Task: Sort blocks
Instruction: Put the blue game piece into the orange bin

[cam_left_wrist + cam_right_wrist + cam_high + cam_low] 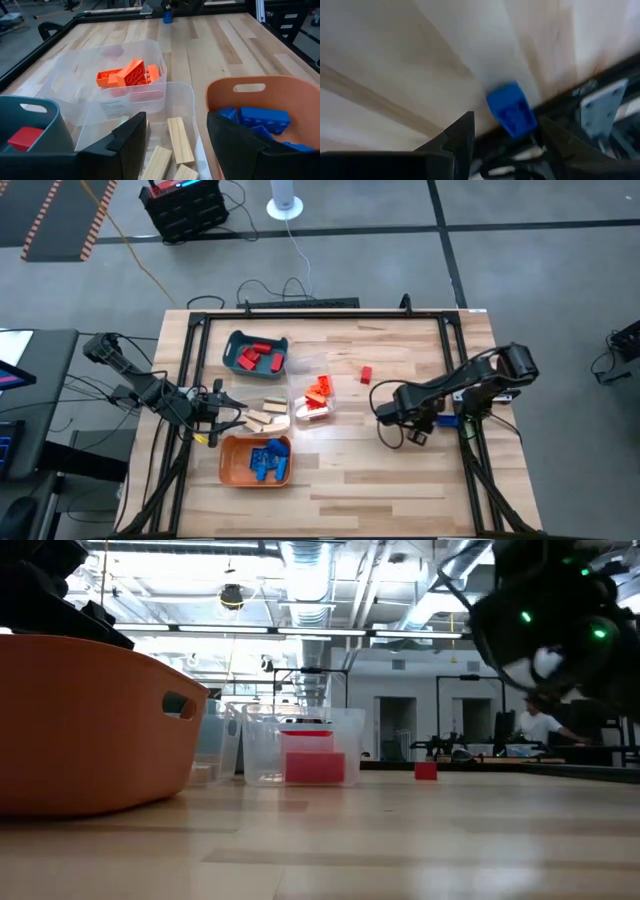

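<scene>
A loose blue block lies on the table by the right frame rail. My right gripper hangs open above it, pointing steeply down, with a finger on either side in the right wrist view and clear of it. A loose red block lies farther back. My left gripper stands open over the clear tray of tan blocks, touching nothing. Red blocks lie in the teal tray, orange blocks in a second clear tray and blue blocks in the orange tray.
The trays cluster at the table's left middle. A black frame rail runs along the table's right edge next to the blue block. Bare wood lies between the trays and my right arm. In the low view, a person shows in the room far behind.
</scene>
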Available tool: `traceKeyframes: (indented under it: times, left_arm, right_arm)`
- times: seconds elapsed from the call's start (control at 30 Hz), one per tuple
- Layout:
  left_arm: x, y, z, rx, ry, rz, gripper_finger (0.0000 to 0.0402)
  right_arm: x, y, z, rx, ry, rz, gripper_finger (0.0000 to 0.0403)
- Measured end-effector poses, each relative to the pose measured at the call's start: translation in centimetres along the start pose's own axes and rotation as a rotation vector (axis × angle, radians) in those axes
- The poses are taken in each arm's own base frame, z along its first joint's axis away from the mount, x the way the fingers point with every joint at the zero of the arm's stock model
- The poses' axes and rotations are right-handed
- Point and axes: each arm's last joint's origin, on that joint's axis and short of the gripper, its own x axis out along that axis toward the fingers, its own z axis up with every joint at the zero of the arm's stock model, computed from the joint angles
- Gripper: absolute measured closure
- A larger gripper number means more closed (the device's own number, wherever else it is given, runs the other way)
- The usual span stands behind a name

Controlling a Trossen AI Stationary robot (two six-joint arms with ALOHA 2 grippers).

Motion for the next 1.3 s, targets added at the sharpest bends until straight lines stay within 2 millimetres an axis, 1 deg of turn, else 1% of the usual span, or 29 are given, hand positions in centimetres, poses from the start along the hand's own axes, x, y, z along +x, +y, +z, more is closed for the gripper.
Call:
traceKeyframes:
  times: [0.17,0.4,0.6,0.87,0.97,1.07,1.2,1.3]
  left_arm:
    - [0.0,0.0,0.0,0.0,0.0,0.0,0.0198]
    - [0.0,0.0,0.0,0.007,0.001,0.001,0.0198]
    - [0.0,0.0,0.0,0.01,0.002,0.001,0.0198]
    - [0.0,0.0,-0.1,0.011,0.005,0.002,0.0198]
    - [0.0,0.0,-0.1,0.014,0.008,0.002,0.0198]
    - [0.0,0.0,-0.1,0.014,0.008,0.003,0.0198]
    - [0.0,0.0,-0.1,0.015,0.008,0.003,0.0198]
    - [0.0,0.0,-0.1,0.022,0.007,0.004,0.0198]
  right_arm:
    - [2.3,-0.3,-0.3,-0.046,0.152,-0.021,0.0223]
    - [4.0,-0.3,-0.2,-0.12,0.231,-0.053,0.0221]
    - [5.0,0.0,0.5,-0.201,0.268,-0.035,0.0228]
    - [6.9,-0.3,2.1,-0.262,0.308,0.001,0.025]
    - [7.3,-0.3,2.6,-0.287,0.313,0.017,0.0268]
    - [7.3,-0.2,2.7,-0.3,0.297,0.029,0.03]
    - [6.9,-0.1,2.8,-0.283,0.289,0.032,0.0349]
    - [6.5,0.0,3.0,-0.248,0.277,0.028,0.0374]
